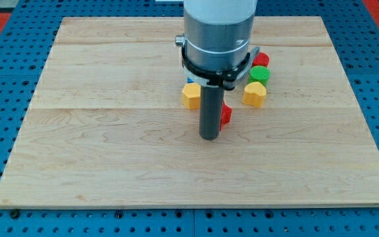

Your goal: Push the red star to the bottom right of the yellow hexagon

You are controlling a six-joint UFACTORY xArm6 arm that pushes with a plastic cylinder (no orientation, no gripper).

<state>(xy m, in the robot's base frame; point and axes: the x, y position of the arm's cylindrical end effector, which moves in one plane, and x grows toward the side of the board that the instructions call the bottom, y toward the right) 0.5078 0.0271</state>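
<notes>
Camera view: my tip (209, 137) touching red star (226, 115), mostly hidden behind rod; no gripper fitted.

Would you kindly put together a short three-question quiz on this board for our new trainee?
1. True or false: my tip sits just to the view's left of the red block, close against it.
2. Which block lies farthest toward the view's left? A) the yellow block at the view's right B) the green block C) the yellow block beside the rod
3. Fill in: directly toward the view's top from the green block, a second ___ block peeks out.

Key: 1 true; 2 C; 3 red. The red block's shape is partly hidden by the rod, and a blue block shows only as a sliver.
</notes>
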